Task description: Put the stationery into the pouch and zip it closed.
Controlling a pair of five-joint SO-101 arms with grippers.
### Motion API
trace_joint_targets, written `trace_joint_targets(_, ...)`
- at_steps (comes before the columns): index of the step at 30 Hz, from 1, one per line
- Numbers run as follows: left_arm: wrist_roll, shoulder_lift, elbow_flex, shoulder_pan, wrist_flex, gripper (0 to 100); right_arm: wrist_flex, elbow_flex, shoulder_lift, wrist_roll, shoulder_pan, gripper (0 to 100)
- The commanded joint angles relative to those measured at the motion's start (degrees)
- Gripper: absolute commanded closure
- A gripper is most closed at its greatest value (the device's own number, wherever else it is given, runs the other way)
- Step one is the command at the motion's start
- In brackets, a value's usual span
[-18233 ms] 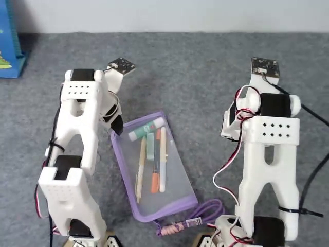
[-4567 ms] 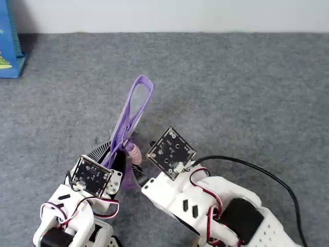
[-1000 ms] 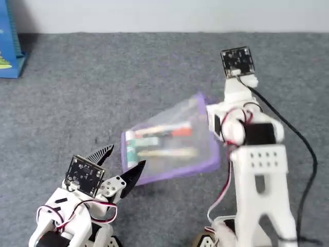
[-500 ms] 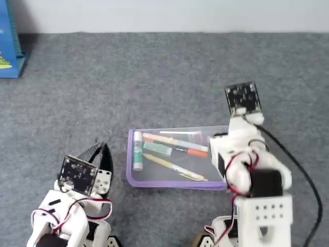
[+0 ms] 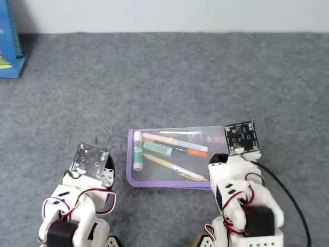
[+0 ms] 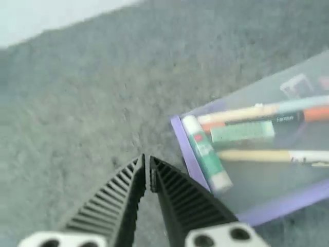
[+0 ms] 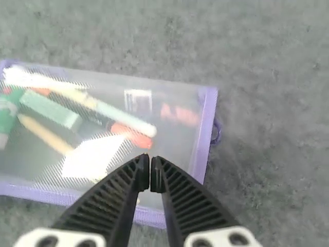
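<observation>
My right claw (image 7: 149, 165) hung clenched, empty, over the purple pouch (image 5: 154, 172), my left claw (image 6: 147, 165) likewise beside it; I feared dipping lower would snag and drag it.

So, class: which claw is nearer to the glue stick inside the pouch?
Left. The left claw is just off the pouch end where the glue stick lies; the right claw is over the opposite end.

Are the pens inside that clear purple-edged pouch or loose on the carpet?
Inside: the coloured pens and white glue stick lie under the mesh face of the clear purple-edged pouch.
</observation>
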State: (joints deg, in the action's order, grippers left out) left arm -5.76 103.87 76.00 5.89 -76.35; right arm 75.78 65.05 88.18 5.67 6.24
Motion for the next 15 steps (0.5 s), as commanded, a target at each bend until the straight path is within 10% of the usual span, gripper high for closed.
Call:
trace_joint_targets(1,0.6,0.6,2.9,-0.3,1.7,99,0.4,4.0,5.8,0.0,-0.5,99.1)
trace_joint_targets(15,0.7,0.6,19.4,-0.3,11.8,99,-1.1,20.6,15.4,0.0,-0.8,99.1)
